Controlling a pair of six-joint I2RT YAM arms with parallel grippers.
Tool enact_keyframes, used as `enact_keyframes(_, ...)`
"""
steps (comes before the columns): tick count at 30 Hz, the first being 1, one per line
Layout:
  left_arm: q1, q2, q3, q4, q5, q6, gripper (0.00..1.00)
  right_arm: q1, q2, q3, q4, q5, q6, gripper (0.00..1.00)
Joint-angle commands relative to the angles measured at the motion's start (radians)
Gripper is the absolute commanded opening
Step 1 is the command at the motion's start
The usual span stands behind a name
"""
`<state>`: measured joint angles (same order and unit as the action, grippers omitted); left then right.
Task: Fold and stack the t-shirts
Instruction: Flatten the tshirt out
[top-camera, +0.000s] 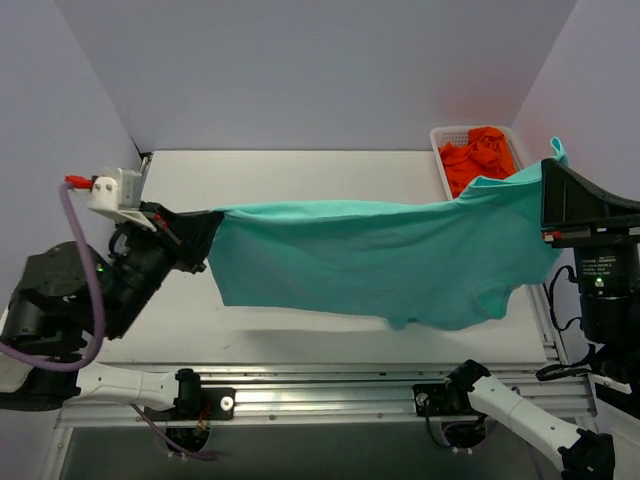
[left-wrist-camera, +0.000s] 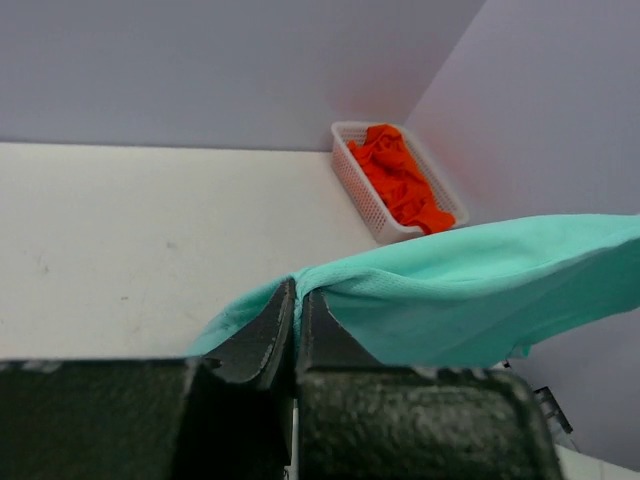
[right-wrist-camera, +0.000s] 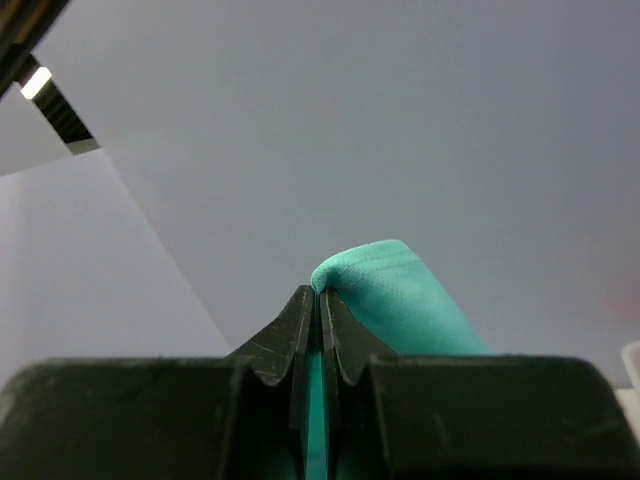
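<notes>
The teal-green t-shirt (top-camera: 380, 255) hangs stretched in the air between both arms, above the white table (top-camera: 300, 170). My left gripper (top-camera: 205, 232) is shut on its left edge; in the left wrist view (left-wrist-camera: 297, 290) the cloth (left-wrist-camera: 470, 300) is pinched between the closed fingers. My right gripper (top-camera: 548, 175) is shut on the right edge; the right wrist view (right-wrist-camera: 320, 295) shows a fold of teal cloth (right-wrist-camera: 400, 290) sticking up from the closed jaws. Orange t-shirts (top-camera: 478, 160) lie bunched in a white basket (top-camera: 440, 135) at the back right, which also shows in the left wrist view (left-wrist-camera: 400, 180).
Grey walls close the table at the back and both sides. A metal rail (top-camera: 320, 385) runs along the near edge by the arm bases. The shirt's lower hem (top-camera: 420, 322) sags over the table's front right part.
</notes>
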<state>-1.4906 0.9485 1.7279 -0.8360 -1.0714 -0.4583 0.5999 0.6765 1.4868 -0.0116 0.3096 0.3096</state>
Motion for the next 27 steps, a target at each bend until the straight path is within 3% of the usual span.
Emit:
enact_keyframes(1,-0.005,0.047,0.146,0.117,0.096,0.246,0.02,-0.044,0.052,0.093,0.113,-0.190,-0.047,0.00)
enact_keyframes(4,-0.003,0.072,0.220,0.185,0.073,0.352,0.02,-0.116,0.135,0.165,0.099,-0.179,-0.044,0.00)
enact_keyframes(7,-0.003,0.050,0.152,0.387,0.016,0.531,0.02,-0.152,0.259,0.243,0.075,-0.129,-0.060,0.00)
enact_keyframes(10,-0.005,-0.005,-0.052,0.743,-0.125,0.769,0.02,-0.152,0.394,0.262,0.055,-0.081,-0.061,0.00)
enact_keyframes(11,-0.002,-0.022,-0.118,1.002,-0.152,0.852,0.02,-0.150,0.425,0.250,0.070,-0.075,-0.055,0.00)
enact_keyframes(12,-0.002,-0.048,-0.233,1.100,-0.174,0.971,0.02,-0.150,0.472,0.206,0.084,-0.066,-0.046,0.00)
enact_keyframes(15,0.048,-0.074,-0.361,1.310,-0.188,1.043,0.02,-0.150,0.561,0.101,0.159,-0.021,-0.026,0.00)
enact_keyframes(16,0.078,-0.076,-0.408,1.292,-0.170,1.000,0.02,-0.150,0.584,0.081,0.177,-0.014,-0.023,0.00)
enact_keyframes(17,0.173,-0.076,-0.422,1.153,-0.144,0.927,0.02,-0.150,0.610,0.067,0.191,-0.006,-0.020,0.00)
enact_keyframes(18,0.238,-0.070,-0.424,1.029,-0.092,0.718,0.02,-0.149,0.658,0.046,0.197,0.005,-0.014,0.00)
enact_keyframes(20,0.395,-0.028,-0.427,0.791,0.130,0.547,0.02,-0.149,0.690,0.012,0.243,0.009,-0.012,0.00)
enact_keyframes(21,0.552,-0.008,-0.441,0.766,0.208,0.435,0.02,-0.149,0.711,-0.008,0.266,0.011,-0.013,0.00)
enact_keyframes(24,0.783,0.115,-0.462,0.727,0.500,0.277,0.02,-0.155,0.800,-0.051,0.332,0.043,-0.023,0.00)
enact_keyframes(25,0.925,0.154,-0.464,0.733,0.580,0.250,0.02,-0.163,0.837,-0.031,0.338,0.055,-0.027,0.00)
enact_keyframes(27,1.039,0.310,-0.462,0.775,0.750,0.184,0.02,-0.175,0.985,0.007,0.337,0.059,-0.027,0.00)
